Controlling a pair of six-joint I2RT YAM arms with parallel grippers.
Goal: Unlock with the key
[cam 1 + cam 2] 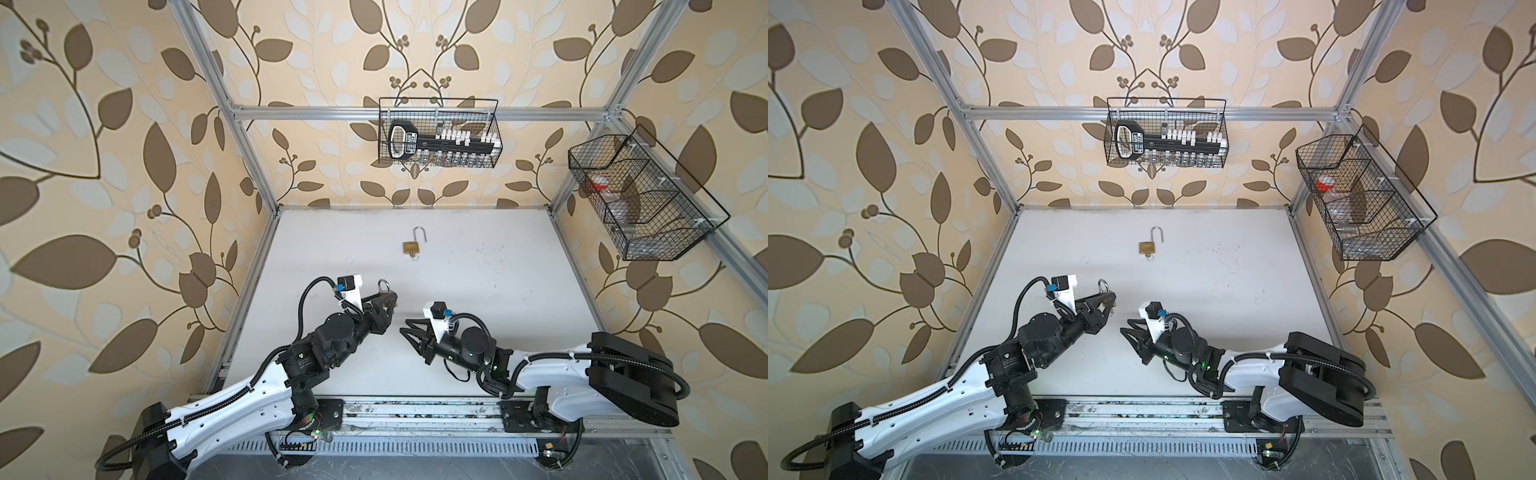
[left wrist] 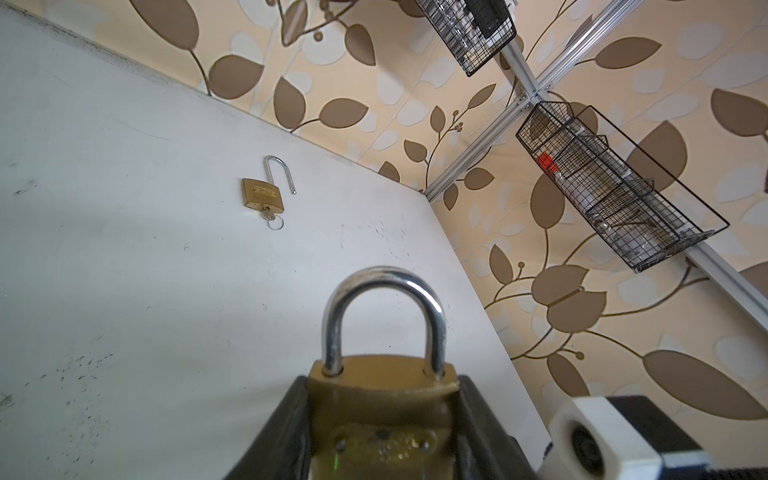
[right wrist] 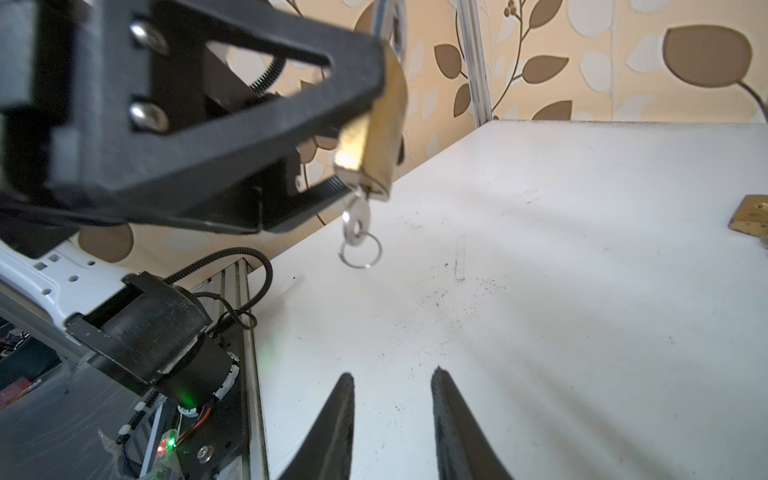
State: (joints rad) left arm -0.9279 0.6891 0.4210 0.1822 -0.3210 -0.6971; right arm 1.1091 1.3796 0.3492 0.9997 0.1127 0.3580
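Left side. My left gripper (image 1: 388,300) is clamped on the squat brass padlock with the closed steel shackle (image 2: 382,399). My two black fingers (image 2: 291,424) press its narrow sides, so these jaws stand about half wide, the gap filled by the lock body. The shackle points up, with both legs seated in the body (closed, as far as the left wrist view shows). I have the lock lifted off the white tabletop (image 1: 498,291), over its front-left part in both top views.

Keyhole end. In the right wrist view a small silver key (image 3: 358,208) sits in the bottom of the held lock. Its thin wire ring (image 3: 360,251) hangs free beneath.

Right side. My right gripper (image 1: 404,326) holds nothing. Its jaws are parted by a moderate gap, neither wide nor pinched, and only bare tabletop shows between the two dark fingertips (image 3: 336,415). The tips face the held lock from near by but are clearly apart from it, and they touch neither key nor ring.

Farther back. A second brass padlock with its shackle swung open (image 1: 411,246) lies flat toward the rear middle of the table, well apart from both my grippers. Its own little key (image 2: 269,214) is in the keyhole (ring lying on the table beside it).
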